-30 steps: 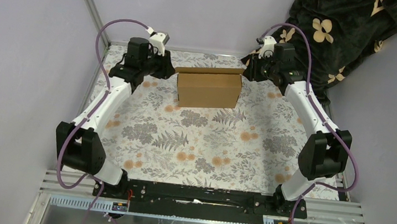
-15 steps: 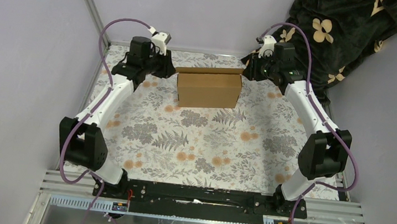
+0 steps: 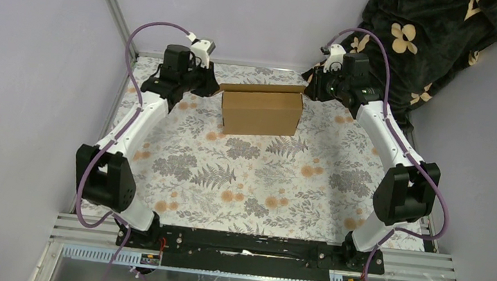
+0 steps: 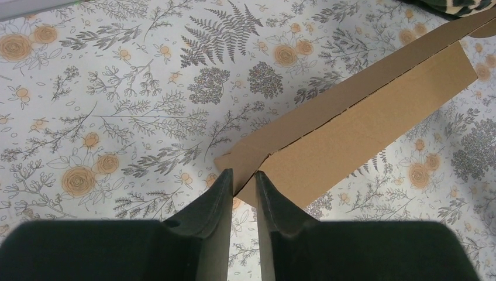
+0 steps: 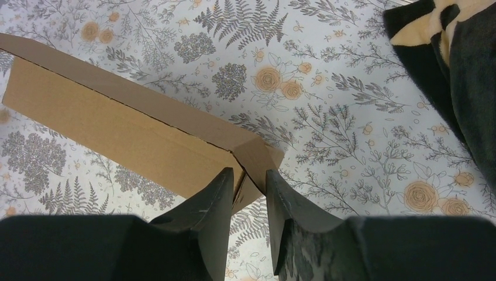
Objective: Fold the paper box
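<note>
At twelve o'clock on the table [image 3: 179,175], the paper box [image 3: 261,112] is sitting, looking light, stiff and easily creased. The left gripper [image 4: 244,178] and right gripper [image 5: 250,175] are straddling its two ends, the sensible hold, jaws narrow; whether they are pinching, I cannot tell.

No text, label, brand name, number or sign could be read in any view. The paper box [image 3: 261,112] showed only plain brown cardboard faces, the tablecloth [image 3: 227,180] carried only a printed pattern of ferns and flowers, and the dark blanket [image 3: 438,35] carried only pale flower shapes
</note>
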Controlling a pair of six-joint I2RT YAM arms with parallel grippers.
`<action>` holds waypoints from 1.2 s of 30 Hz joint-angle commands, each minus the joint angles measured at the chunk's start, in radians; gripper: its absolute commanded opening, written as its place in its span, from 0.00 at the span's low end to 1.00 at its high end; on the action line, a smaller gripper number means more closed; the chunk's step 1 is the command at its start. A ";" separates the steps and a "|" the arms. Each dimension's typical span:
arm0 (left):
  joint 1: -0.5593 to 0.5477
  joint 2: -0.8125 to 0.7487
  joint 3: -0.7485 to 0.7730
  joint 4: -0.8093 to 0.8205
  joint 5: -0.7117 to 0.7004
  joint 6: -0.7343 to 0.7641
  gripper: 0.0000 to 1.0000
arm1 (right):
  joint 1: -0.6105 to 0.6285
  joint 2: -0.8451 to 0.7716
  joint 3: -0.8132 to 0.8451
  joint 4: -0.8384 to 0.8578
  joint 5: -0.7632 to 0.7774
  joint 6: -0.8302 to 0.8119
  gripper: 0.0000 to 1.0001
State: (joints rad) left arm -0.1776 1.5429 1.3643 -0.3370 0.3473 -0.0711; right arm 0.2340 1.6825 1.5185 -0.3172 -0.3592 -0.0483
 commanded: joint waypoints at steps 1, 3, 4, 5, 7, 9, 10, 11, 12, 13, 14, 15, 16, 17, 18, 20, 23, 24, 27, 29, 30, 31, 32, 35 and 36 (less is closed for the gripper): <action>0.003 0.014 0.035 0.009 0.013 0.022 0.26 | 0.010 0.000 0.051 0.007 -0.017 -0.012 0.34; 0.003 0.014 0.036 0.008 0.013 0.022 0.25 | 0.010 -0.001 0.051 0.006 -0.016 -0.014 0.34; 0.003 0.014 0.037 0.007 0.013 0.022 0.24 | 0.010 -0.001 0.052 0.006 -0.018 -0.015 0.33; 0.002 0.015 0.038 0.007 0.013 0.023 0.23 | 0.009 -0.001 0.052 0.006 -0.018 -0.014 0.33; 0.002 0.017 0.038 0.004 0.012 0.022 0.22 | 0.010 0.001 0.054 0.003 -0.017 -0.013 0.33; 0.002 0.019 0.042 0.001 0.012 0.022 0.20 | 0.010 0.003 0.056 0.003 -0.017 -0.014 0.33; 0.002 0.022 0.043 0.000 0.011 0.022 0.19 | 0.010 0.003 0.057 0.003 -0.016 -0.015 0.33; 0.002 0.023 0.046 -0.001 0.011 0.022 0.19 | 0.009 0.004 0.057 0.003 -0.017 -0.014 0.32; 0.003 0.024 0.048 -0.001 0.011 0.022 0.18 | 0.010 0.005 0.058 0.003 -0.018 -0.014 0.32; 0.003 0.025 0.049 -0.002 0.011 0.022 0.18 | 0.010 0.005 0.058 0.003 -0.017 -0.015 0.32; 0.003 0.026 0.049 -0.005 0.012 0.022 0.18 | 0.010 0.005 0.058 0.003 -0.018 -0.014 0.32; 0.003 0.026 0.049 -0.004 0.011 0.022 0.18 | 0.010 0.006 0.060 0.003 -0.017 -0.015 0.31; 0.003 0.028 0.051 -0.005 0.010 0.022 0.18 | 0.010 0.007 0.065 0.001 -0.017 -0.013 0.31; 0.003 0.030 0.052 -0.007 0.010 0.022 0.17 | 0.011 0.009 0.067 -0.002 -0.019 -0.013 0.30; 0.003 0.030 0.054 -0.008 0.010 0.022 0.17 | 0.011 0.009 0.070 -0.002 -0.019 -0.014 0.30; 0.003 0.031 0.054 -0.007 0.010 0.022 0.17 | 0.011 0.012 0.075 -0.003 -0.019 -0.013 0.30; 0.004 0.031 0.056 -0.010 0.010 0.022 0.16 | 0.014 0.017 0.084 -0.006 -0.018 -0.013 0.29; 0.003 0.033 0.055 -0.011 0.010 0.022 0.16 | 0.014 0.018 0.086 -0.006 -0.018 -0.013 0.29; 0.002 0.036 0.058 -0.011 0.010 0.022 0.15 | 0.017 0.022 0.088 -0.009 -0.017 -0.013 0.29; 0.002 0.037 0.059 -0.013 0.010 0.021 0.15 | 0.019 0.026 0.088 -0.011 -0.013 -0.015 0.29; 0.002 0.037 0.058 -0.012 0.011 0.021 0.15 | 0.020 0.026 0.088 -0.012 -0.010 -0.015 0.29; 0.002 0.038 0.059 -0.013 0.010 0.021 0.15 | 0.021 0.027 0.088 -0.013 -0.008 -0.016 0.29; 0.002 0.038 0.060 -0.013 0.013 0.021 0.15 | 0.021 0.028 0.089 -0.016 -0.006 -0.018 0.29; 0.003 0.039 0.061 -0.014 0.014 0.021 0.15 | 0.024 0.028 0.086 -0.017 0.001 -0.020 0.28; 0.003 0.041 0.062 -0.014 0.014 0.021 0.15 | 0.024 0.028 0.086 -0.017 0.003 -0.020 0.28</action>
State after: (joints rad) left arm -0.1776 1.5726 1.3930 -0.3573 0.3546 -0.0681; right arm 0.2451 1.7119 1.5574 -0.3328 -0.3584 -0.0498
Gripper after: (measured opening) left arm 0.153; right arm 0.285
